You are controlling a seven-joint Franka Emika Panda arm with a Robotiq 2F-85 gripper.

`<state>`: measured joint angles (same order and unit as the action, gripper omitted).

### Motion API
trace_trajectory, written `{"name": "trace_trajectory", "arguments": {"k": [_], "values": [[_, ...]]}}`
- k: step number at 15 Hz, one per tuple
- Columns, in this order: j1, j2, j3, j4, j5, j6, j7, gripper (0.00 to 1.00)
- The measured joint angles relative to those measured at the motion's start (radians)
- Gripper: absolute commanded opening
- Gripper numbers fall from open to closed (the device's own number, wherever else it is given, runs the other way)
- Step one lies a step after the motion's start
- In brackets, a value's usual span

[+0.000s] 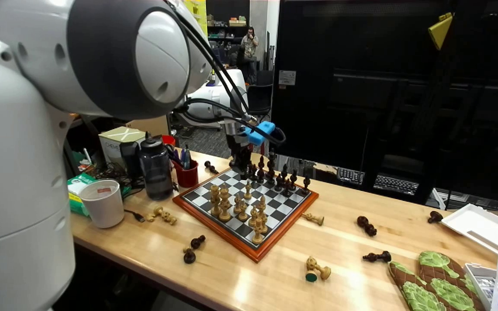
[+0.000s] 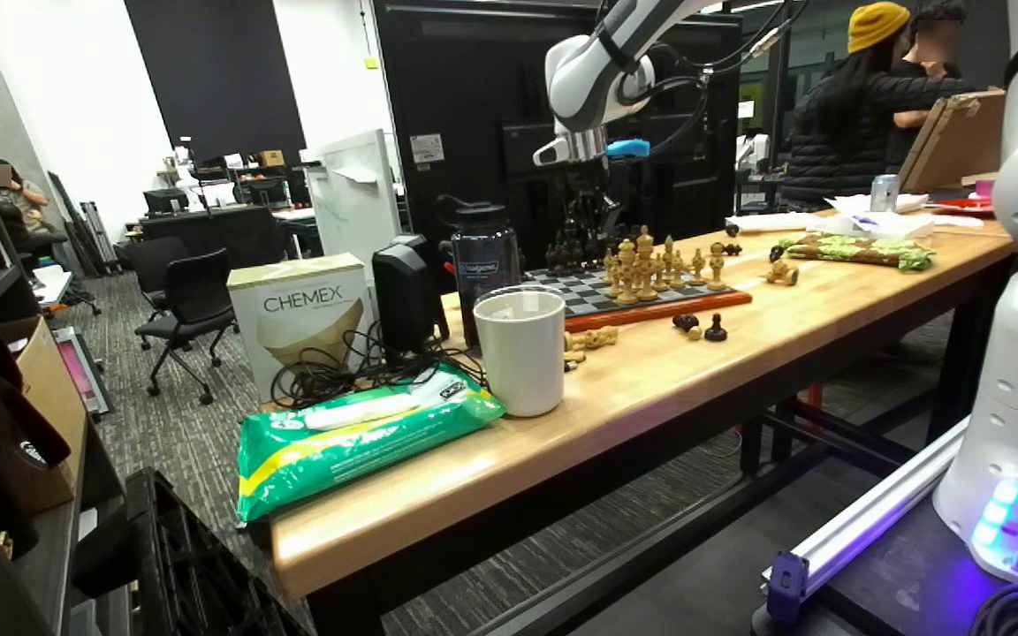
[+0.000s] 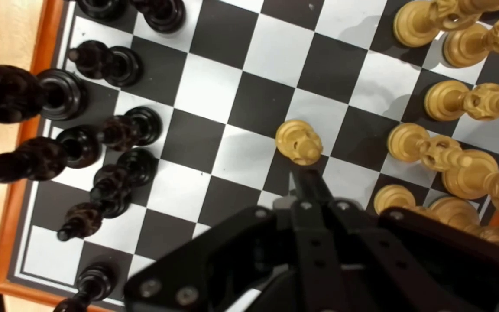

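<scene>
Tan chessman [image 3: 298,141] near the pincer [image 3: 303,177]

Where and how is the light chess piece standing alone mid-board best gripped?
Probably around the carved bulge of the light chess piece, above its wide base, coming from straight above: it stands upright, apart from the other pieces. The gripper is shut, so it would need opening first.
</scene>
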<state>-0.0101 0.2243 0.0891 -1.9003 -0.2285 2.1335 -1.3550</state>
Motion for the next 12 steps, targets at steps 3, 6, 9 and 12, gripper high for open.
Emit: {"name": "trace_trajectory", "arguments": {"k": [3,6,9,12], "values": [[0.000,-0.004,-0.001,0.000,0.000,-0.003,0.000,0.31],[-0.001,-0.008,-0.003,0.000,0.000,-0.009,0.000,0.50],[-0.003,-0.012,-0.006,0.000,0.000,-0.017,0.000,0.69],[-0.008,-0.014,-0.011,0.000,0.000,-0.020,-0.001,0.90]]}}
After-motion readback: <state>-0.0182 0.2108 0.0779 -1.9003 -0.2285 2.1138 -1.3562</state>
